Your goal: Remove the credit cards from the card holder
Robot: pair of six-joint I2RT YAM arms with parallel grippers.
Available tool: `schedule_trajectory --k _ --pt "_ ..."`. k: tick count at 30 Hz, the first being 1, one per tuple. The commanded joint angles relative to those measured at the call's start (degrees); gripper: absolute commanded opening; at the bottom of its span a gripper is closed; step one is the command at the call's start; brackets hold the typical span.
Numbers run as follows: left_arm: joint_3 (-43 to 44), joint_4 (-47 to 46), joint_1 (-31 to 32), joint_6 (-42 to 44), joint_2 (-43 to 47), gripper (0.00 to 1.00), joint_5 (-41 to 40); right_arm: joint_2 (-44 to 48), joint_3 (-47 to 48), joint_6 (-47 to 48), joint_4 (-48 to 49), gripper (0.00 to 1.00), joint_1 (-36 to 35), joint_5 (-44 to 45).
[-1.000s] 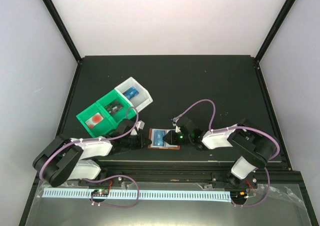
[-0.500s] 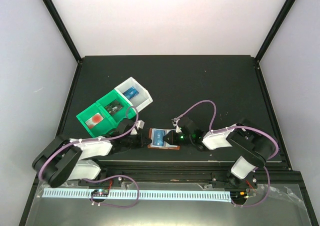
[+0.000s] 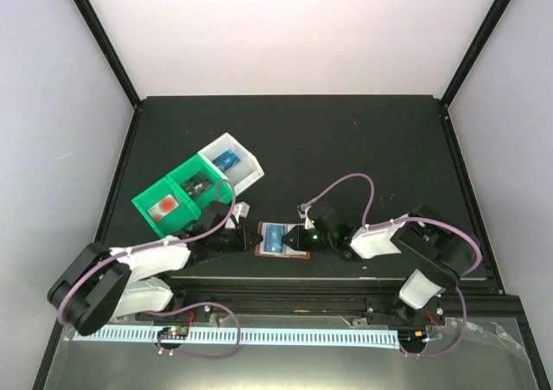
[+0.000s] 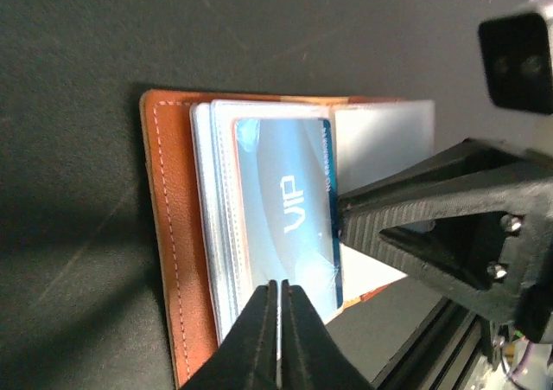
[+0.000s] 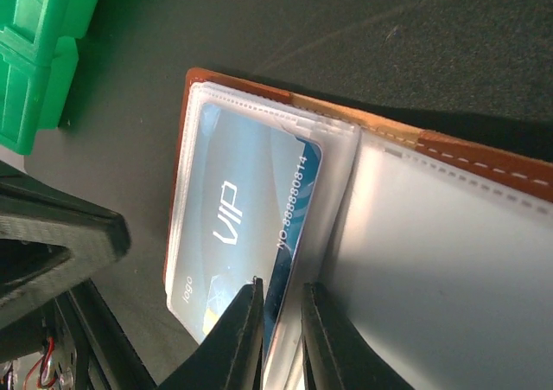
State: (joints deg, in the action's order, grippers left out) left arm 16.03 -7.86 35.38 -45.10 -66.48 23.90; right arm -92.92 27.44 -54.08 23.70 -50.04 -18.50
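Observation:
The brown card holder [image 3: 298, 254] lies open near the table's front edge, between my two grippers. A blue card with white "VIP" marks [image 4: 289, 208] sits in its clear pocket, and its dark edge pokes out toward the spine [image 5: 298, 208]. My right gripper [image 5: 281, 290] is nearly closed, its jaws straddling that card edge. My left gripper [image 4: 278, 290] is shut, its tips over the near edge of the clear pocket; I cannot tell if it pinches anything. A second blue card [image 3: 228, 159], a dark card [image 3: 198, 185] and a red card [image 3: 164, 207] lie in the bin tray.
The green-and-white bin tray [image 3: 184, 167] stands left of and behind the holder, close to the left arm; it also shows in the right wrist view [image 5: 34, 53]. The table's front rail runs just below the holder.
The left arm's wrist has shifted up and to the left. The holder has slid slightly left. The right gripper has stayed at the holder's right side.

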Motion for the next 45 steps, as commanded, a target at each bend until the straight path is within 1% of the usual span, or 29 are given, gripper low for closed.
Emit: schedule_trajectory --k 1,4,5,9,15,28,30,33,38,45 --pt "2.5 -5.8 0.3 1.9 -4.9 0.02 4.4 1.0 -0.6 0.2 1.2 0.16 0.2 0.8" --pt "2.3 -5.6 0.4 2.5 -6.5 0.01 2.5 0.6 -0.5 -0.1 1.8 0.16 0.2 0.4" --pt "2.2 -5.1 0.4 2.6 -8.3 0.02 1.7 0.4 -0.6 -0.3 2.2 0.15 0.2 0.2" --pt "1.4 -2.7 0.4 3.4 -10.1 0.02 -1.5 -0.1 -1.1 -0.9 3.5 0.15 0.2 -0.1" --pt "0.1 -4.2 0.4 3.1 -11.6 0.02 -1.7 -0.5 -0.7 -0.8 3.8 0.15 0.3 -0.2" --pt "-0.7 -3.3 0.5 2.4 -13.3 0.02 -2.9 -2.8 0.1 -1.1 7.7 0.13 0.3 -2.0" --pt "-0.8 -3.3 0.6 2.3 -13.5 0.02 -2.9 -2.9 0.1 -0.9 8.1 0.11 0.4 -2.4" --pt "-0.8 -3.2 0.5 2.4 -13.3 0.01 -2.9 -2.0 -0.8 -0.2 8.0 0.01 0.3 -1.9" --pt "-0.2 -2.0 0.5 2.4 -13.1 0.02 -3.5 0.8 -3.2 0.4 6.4 0.01 1.1 0.9" --pt "0.7 0.3 0.6 2.4 -13.8 0.02 -4.2 2.4 -6.2 0.0 8.1 0.01 2.7 -0.4"
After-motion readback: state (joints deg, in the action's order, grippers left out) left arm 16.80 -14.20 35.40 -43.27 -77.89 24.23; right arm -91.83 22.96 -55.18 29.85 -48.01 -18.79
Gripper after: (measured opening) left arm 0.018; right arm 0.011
